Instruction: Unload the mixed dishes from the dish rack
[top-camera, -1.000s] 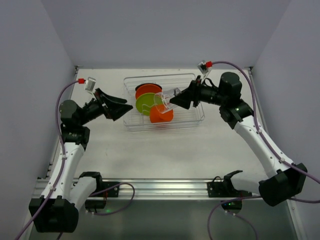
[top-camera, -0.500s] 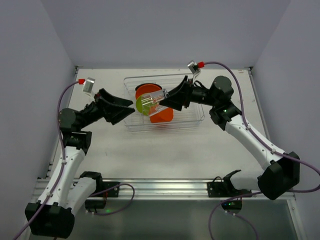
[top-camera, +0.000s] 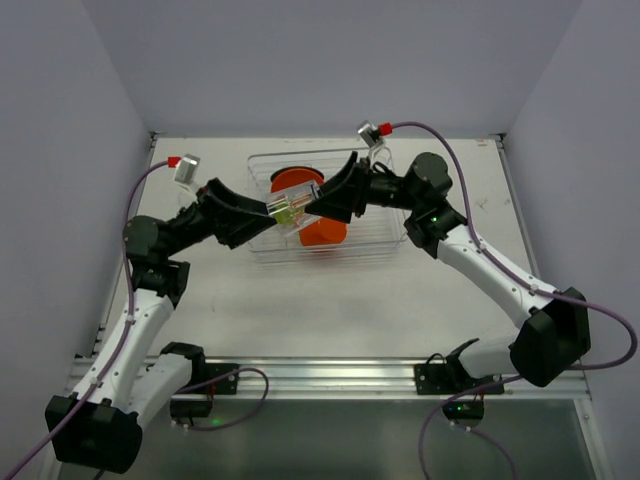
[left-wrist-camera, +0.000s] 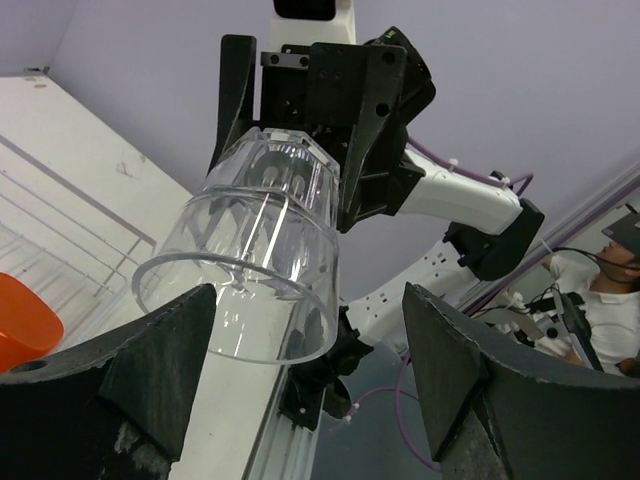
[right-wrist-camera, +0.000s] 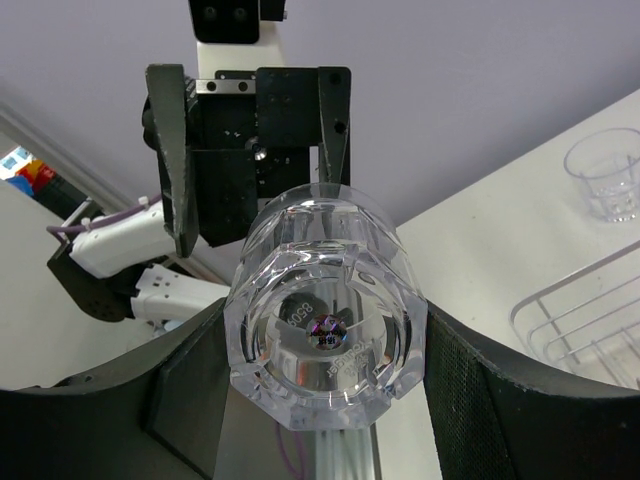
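Observation:
A clear glass cup (top-camera: 288, 210) hangs sideways in the air over the left end of the dish rack (top-camera: 392, 238), with my right gripper (top-camera: 312, 204) shut on its thick faceted base (right-wrist-camera: 325, 330). My left gripper (top-camera: 268, 214) is open, its fingers (left-wrist-camera: 160, 365) on either side of the cup's open rim (left-wrist-camera: 245, 300); one finger is close to the rim and the other stands apart. In the rack an orange plate (top-camera: 295, 180) stands upright and an orange cup (top-camera: 324, 233) lies. A lime green plate shows only dimly behind the glass.
A second clear glass cup (right-wrist-camera: 605, 175) stands upright on the table beyond a rounded corner of the rack (right-wrist-camera: 575, 320). The rack's wire floor (left-wrist-camera: 60, 240) and the orange cup (left-wrist-camera: 20, 320) lie below my left gripper. Both arms meet above the rack's left end.
My right arm carried the glass cup leftward over the rack. My left arm reached right to meet it, and its jaws have narrowed around the cup's rim.

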